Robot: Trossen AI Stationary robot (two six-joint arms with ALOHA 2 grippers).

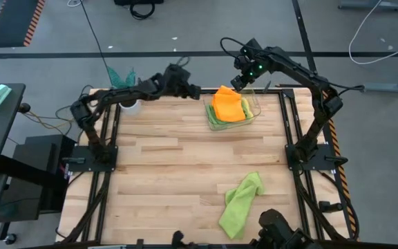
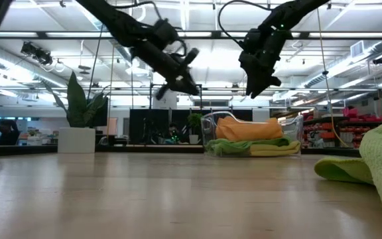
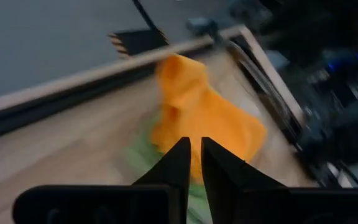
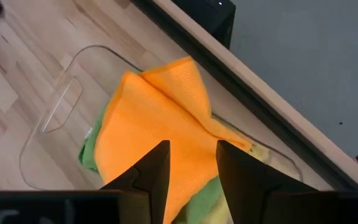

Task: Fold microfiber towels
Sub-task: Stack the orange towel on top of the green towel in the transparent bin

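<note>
A clear tray (image 1: pixel 209 115) at the table's far middle holds a stack of folded towels: an orange towel (image 1: pixel 227 104) on top, a lime green towel (image 1: pixel 216 119) and a yellow towel (image 1: pixel 247 105) under it. A second lime green towel (image 1: pixel 240 202) lies crumpled on the table near the front edge. My left gripper (image 1: pixel 197 90) hangs above the table just left of the tray, its fingers nearly shut and empty. My right gripper (image 1: pixel 240 84) hangs above the tray's far side, open and empty.
A teal leafy plant in a white pot (image 1: pixel 128 105) stands at the table's far left, under my left arm. The table's bare wood (image 1: pixel 164 173) spreads between the tray and the crumpled green towel.
</note>
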